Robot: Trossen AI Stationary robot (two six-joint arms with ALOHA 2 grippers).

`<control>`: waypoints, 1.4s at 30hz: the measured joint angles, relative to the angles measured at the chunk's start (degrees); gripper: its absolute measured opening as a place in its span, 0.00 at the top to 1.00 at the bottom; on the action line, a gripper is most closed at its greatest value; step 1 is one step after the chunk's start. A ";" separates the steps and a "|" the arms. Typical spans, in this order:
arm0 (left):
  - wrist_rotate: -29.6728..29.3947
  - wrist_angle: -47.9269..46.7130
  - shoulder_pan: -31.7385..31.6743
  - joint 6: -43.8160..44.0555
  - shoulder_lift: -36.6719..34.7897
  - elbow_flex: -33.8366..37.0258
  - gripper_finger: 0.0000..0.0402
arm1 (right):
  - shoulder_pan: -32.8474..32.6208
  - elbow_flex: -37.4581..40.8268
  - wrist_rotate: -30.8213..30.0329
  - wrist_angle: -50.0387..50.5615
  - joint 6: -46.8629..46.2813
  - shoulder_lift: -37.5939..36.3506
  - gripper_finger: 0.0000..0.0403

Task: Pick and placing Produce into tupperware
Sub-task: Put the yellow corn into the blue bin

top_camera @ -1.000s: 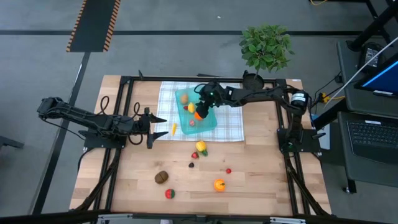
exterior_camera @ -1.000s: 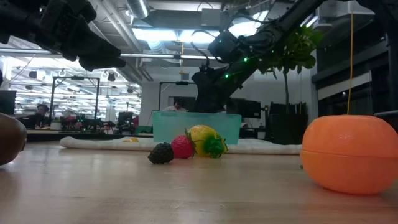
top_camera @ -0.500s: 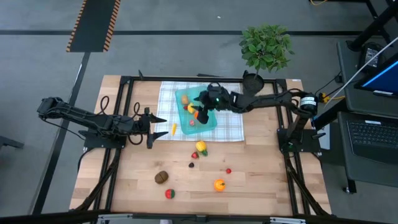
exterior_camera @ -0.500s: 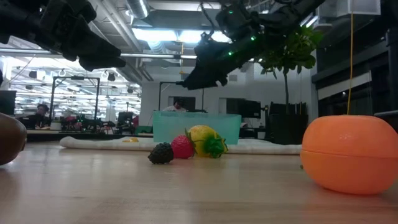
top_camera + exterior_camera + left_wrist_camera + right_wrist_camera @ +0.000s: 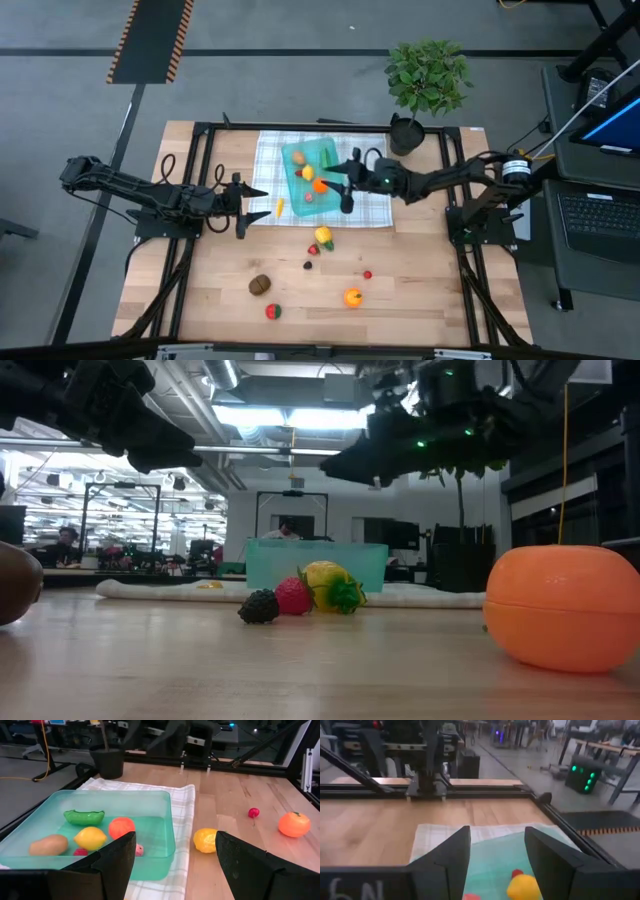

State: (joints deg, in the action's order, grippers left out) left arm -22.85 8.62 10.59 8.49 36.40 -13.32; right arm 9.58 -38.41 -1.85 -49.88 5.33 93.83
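Observation:
The teal tupperware [image 5: 322,155] stands on the checked cloth and holds a lemon [image 5: 90,838], an orange [image 5: 121,826], a potato [image 5: 48,845], a green piece [image 5: 83,816] and red berries. More produce lies on the wood: a yellow fruit [image 5: 323,237], an orange [image 5: 352,297], a kiwi [image 5: 260,285], and berries [image 5: 367,273]. My right gripper [image 5: 340,183] hovers open over the tupperware's right rim, raised above it [image 5: 400,450]. My left gripper [image 5: 247,205] waits open, left of the cloth.
A potted plant [image 5: 428,80] stands at the far right corner. The checked cloth [image 5: 375,205] lies under the container, with a small yellow piece [image 5: 280,207] on its left edge. Black frame rails run along the table's sides. Bare wood lies along the near edge.
My right gripper has risen out of the tupperware and shifted toward the table's near edge, its arm stretching lower across the cloth. The orange stays in the container. My left arm has kept still.

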 joint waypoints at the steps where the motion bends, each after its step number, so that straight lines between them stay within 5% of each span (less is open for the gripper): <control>1: -0.02 0.06 -0.02 -0.01 0.00 0.00 0.34 | -0.24 1.17 0.00 -1.75 0.10 -0.08 0.53; 8: -1.58 0.10 -0.24 2.51 0.00 0.00 0.34 | -0.88 5.05 0.01 -6.36 -0.30 -0.05 0.53; 23: -19.06 -14.29 -0.20 18.83 4.70 -5.34 0.34 | -0.12 4.59 -0.11 -7.79 -0.29 -0.01 0.53; 32: -18.81 -34.89 -1.32 33.16 18.71 -18.42 0.34 | 1.10 4.59 -0.22 -7.79 -0.29 -0.01 0.53; 42: -10.36 -47.90 -5.21 41.92 37.30 -31.97 0.34 | 1.14 4.59 -0.18 -7.72 -0.09 -0.01 0.53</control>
State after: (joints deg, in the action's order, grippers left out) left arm -33.21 -39.28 5.38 50.41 73.70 -45.30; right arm 10.72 -33.82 -2.03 -57.60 5.23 93.82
